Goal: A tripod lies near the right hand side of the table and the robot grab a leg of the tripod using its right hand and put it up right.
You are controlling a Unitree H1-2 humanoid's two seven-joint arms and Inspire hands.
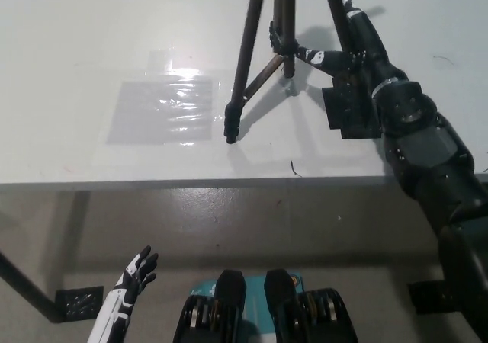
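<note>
Fingers of the black right hand (352, 42) are hard to read: the hand sits at the far right of the tabletop (91, 46), pressed against the right-hand leg of the tripod (278, 46), but dark fingers against a dark leg leave no clear outline, so whether they wrap that leg or only lie along it cannot be told. A white patch shows on the hand just beside the tripod's lower brace.

The tripod stands on its feet toward the far right part of the tabletop, legs spread and rising out of the top edge of the view. Its left leg slants down to a rubber foot (230, 136) planted on the white surface nearer the front edge; a short centre column ends just above the tabletop, with thin braces running from it out to the legs. The tripod's shadow falls to the right and far side.

A flat black square (347, 113) lies on the tabletop under the right forearm, partly covered by it. Left of the tripod's foot, a glossy rectangular patch (164, 110) reflects light.

The white left hand (139, 270) hangs low at the near left, below the tabletop's edge, over the floor, holding nothing, fingers spread apart.
</note>
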